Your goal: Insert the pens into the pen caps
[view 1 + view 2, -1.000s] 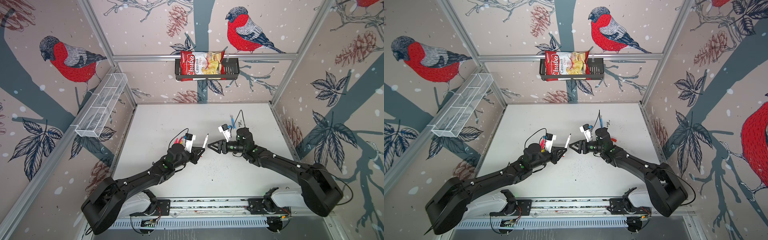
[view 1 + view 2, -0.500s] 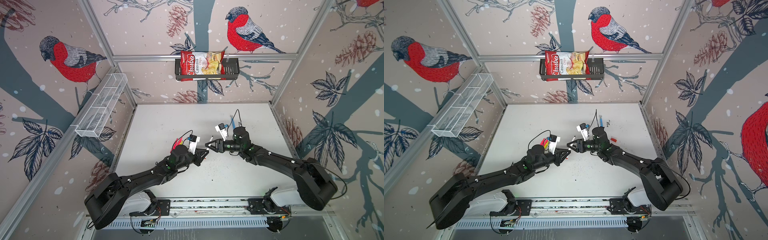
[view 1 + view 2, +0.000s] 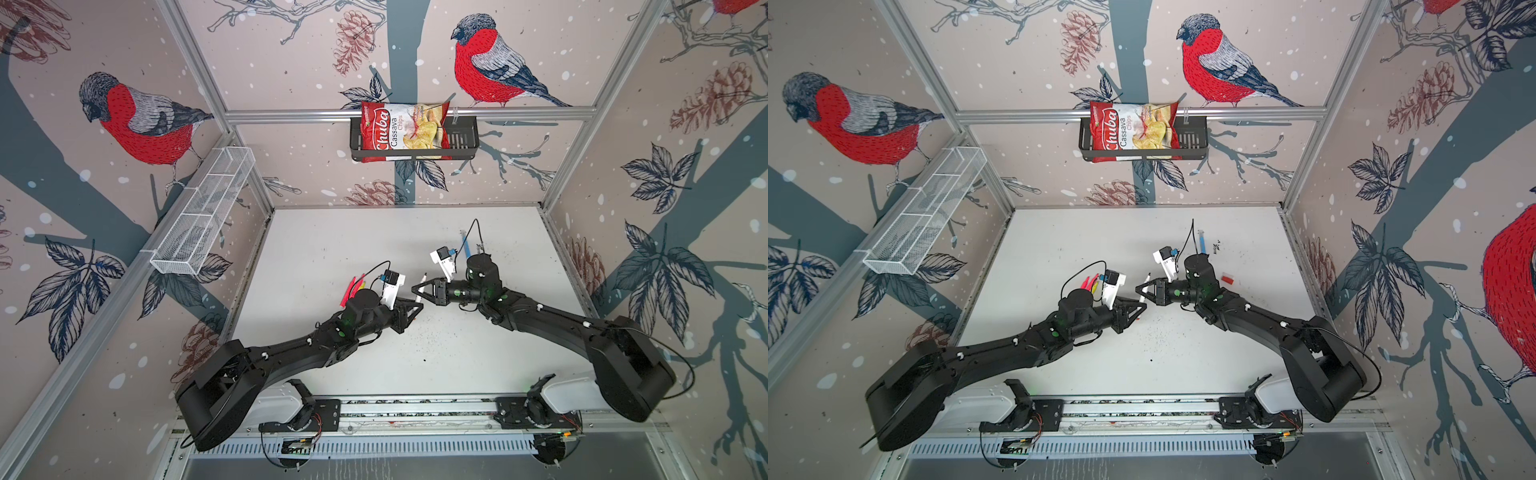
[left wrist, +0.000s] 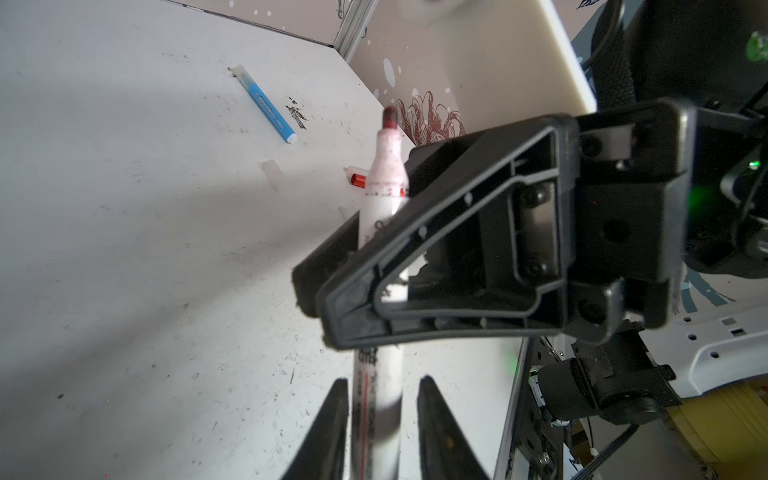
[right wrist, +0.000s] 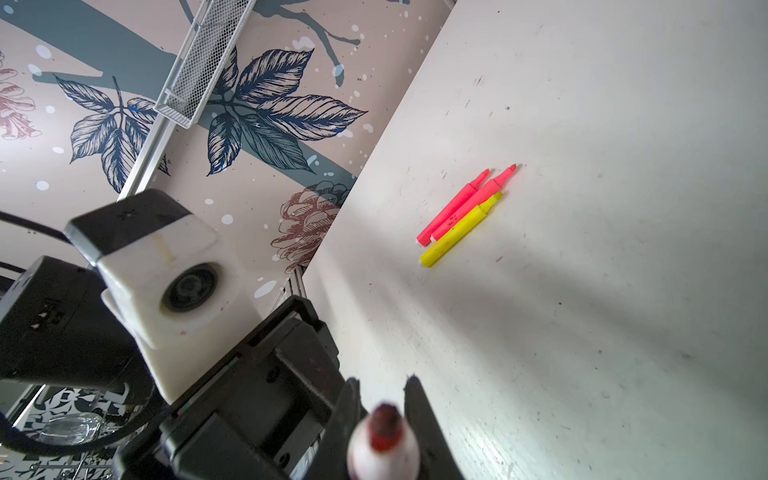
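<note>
Obs., nearest first. We found the left gripper [image 4: 382, 388] with its jaws slightly spread. A sliver of daylight showed on either side of the white pen [image 4: 382, 166] that ran between them. Just beyond, the right gripper [image 5: 382, 395] was pinching the same barrel at mid-length. It held the pen clear of the table [image 4: 145, 249], tip uncovered.

Risks, as we judged them:
- The barrel was smooth, round and slim, so a single pinch could let it swivel or slide.
- A left gripper backing off askew could drag the pen out of line.
- The dark red tip, its white taper already stained, could smear whatever it brushed.
- The caps were the harder half. A translucent cap [image 4: 272, 172] nearly vanished against the white top. It and the red cap [image 4: 357, 179] near it lay loose, short and light, so either could skid if met off-axis.

Materials: both grippers were hard black plastic, ribbed into open triangles. The table was matte, scuffed and ink-flecked. Towards the left arm's side, two neon pink pens [image 5: 451, 208] and a yellow pen [image 5: 459, 232] lay touching, tapered tips bare. Farthest lay a blue pen [image 4: 266, 104].
</note>
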`<state>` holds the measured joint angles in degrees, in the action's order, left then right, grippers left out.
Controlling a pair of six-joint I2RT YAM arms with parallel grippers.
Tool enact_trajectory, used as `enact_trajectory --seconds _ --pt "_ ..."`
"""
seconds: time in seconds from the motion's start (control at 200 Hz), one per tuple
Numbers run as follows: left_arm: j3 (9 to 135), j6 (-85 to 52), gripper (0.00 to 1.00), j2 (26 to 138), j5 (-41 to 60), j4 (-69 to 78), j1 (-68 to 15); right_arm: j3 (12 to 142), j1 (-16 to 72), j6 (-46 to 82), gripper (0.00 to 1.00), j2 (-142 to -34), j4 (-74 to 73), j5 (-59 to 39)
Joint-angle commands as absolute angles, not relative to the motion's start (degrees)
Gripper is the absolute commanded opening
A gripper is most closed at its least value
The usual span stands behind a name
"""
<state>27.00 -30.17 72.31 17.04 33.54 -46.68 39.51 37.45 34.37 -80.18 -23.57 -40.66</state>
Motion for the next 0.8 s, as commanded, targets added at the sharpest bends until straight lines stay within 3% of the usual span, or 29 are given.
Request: enact_trajectory --seconds 0.0,0.18,0.415,0.465,0.615,0.795 --pt "27.9 -30.5 0.31 73.3 19.3 35.6 -46.7 39.3 37.5 33.8 0.11 -79.7 -25.4 -41.0" --pt "27.8 -31.1 0.24 73.7 19.4 36.9 -46.7 39.2 37.9 33.9 0.11 -79.5 -25.5 -41.0" --pt "27.9 -30.8 0.03 73.2 18.3 36.5 -46.7 39.0 38.0 33.9 0.14 -79.2 -25.5 -41.0" --pt "27.8 -30.8 0.0 73.1 18.0 36.3 -46.7 39.1 38.1 33.8 0.17 -79.0 -25.4 -41.0" --pt "27.5 -30.6 0.0 72.7 16.2 35.5 -46.7 39.4 38.0 32.6 0.48 -77.9 -23.0 -39.3" --pt "26.6 -30.3 0.0 71.2 13.9 34.3 -46.6 40.2 36.4 29.5 0.57 -74.2 -14.1 -30.5"
